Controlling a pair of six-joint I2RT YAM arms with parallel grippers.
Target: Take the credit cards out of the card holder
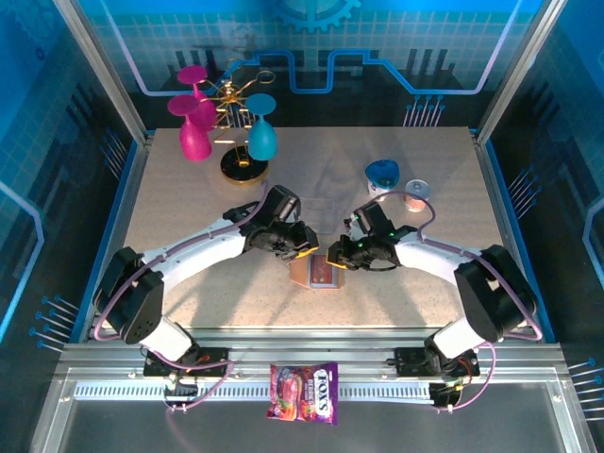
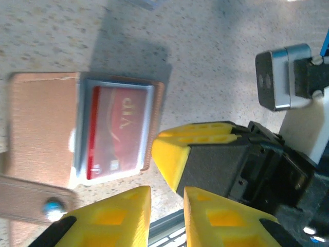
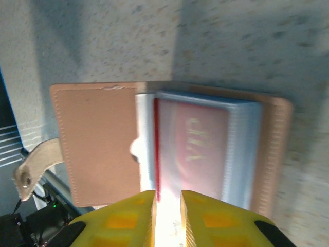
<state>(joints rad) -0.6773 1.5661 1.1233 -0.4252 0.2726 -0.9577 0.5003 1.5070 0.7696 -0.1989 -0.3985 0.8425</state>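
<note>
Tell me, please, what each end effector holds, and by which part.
Nothing apparent: left end effector and right end effector show empty gaps beside the card holder.

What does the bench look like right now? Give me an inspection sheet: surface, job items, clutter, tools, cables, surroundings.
Surface: speckled beige table, no spills seen.
Job's things: card holder lies open between the tools; red credit card sits in its clear pocket.
Clutter: pink goblets and teal goblet by a gold rack; blue cup; small round tin; candy packet on the front rail.
Tools: left tool slightly open, empty; right tool at the holder's edge, fingers nearly together, grip unclear.
Cables: purple cable along each arm, no snag seen.
Surroundings: blue printed walls, metal frame.
</note>
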